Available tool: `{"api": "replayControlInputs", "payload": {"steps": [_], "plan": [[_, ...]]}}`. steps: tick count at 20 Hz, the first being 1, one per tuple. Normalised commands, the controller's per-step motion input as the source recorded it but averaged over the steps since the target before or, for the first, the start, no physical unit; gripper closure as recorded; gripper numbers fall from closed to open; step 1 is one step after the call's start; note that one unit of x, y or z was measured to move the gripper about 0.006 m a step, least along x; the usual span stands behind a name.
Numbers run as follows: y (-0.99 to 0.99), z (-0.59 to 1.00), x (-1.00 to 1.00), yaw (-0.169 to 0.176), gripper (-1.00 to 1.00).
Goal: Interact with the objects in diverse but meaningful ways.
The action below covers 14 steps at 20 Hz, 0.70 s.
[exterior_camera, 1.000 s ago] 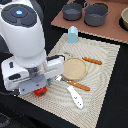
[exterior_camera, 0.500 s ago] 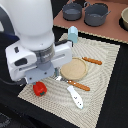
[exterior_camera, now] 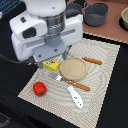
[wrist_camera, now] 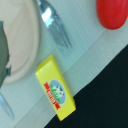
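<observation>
A yellow rectangular box with a red label [exterior_camera: 50,64] lies on the woven mat, just beside the tan plate. In the wrist view the box [wrist_camera: 55,94] lies flat near the mat's edge. A shiny red pepper [exterior_camera: 40,88] sits on the mat corner toward the exterior view's left; it also shows in the wrist view [wrist_camera: 114,12]. A white elongated piece [exterior_camera: 75,97] lies near the mat's front. My arm hangs right over the box, and its fingers show below the body. The pale blue carton is hidden.
A tan round plate [exterior_camera: 73,68] sits mid-mat, with a fork [exterior_camera: 58,78] and wooden-handled cutlery [exterior_camera: 80,86] beside it. Another wooden-handled piece [exterior_camera: 92,61] lies beyond the plate. Grey pots [exterior_camera: 95,13] stand at the back. Dark table surrounds the mat [exterior_camera: 102,85].
My arm has moved toward the exterior view's right, from beside the pepper to above the yellow box. The pepper is now uncovered. The objects have not moved.
</observation>
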Motion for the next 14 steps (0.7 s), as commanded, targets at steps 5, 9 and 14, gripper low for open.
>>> {"api": "replayControlInputs", "payload": {"steps": [5,9,14], "plan": [[0.48,0.0,0.51,0.021,-1.0],[0.35,0.0,0.48,0.012,-1.0],[-0.11,0.37,0.77,-0.017,-1.0]]}}
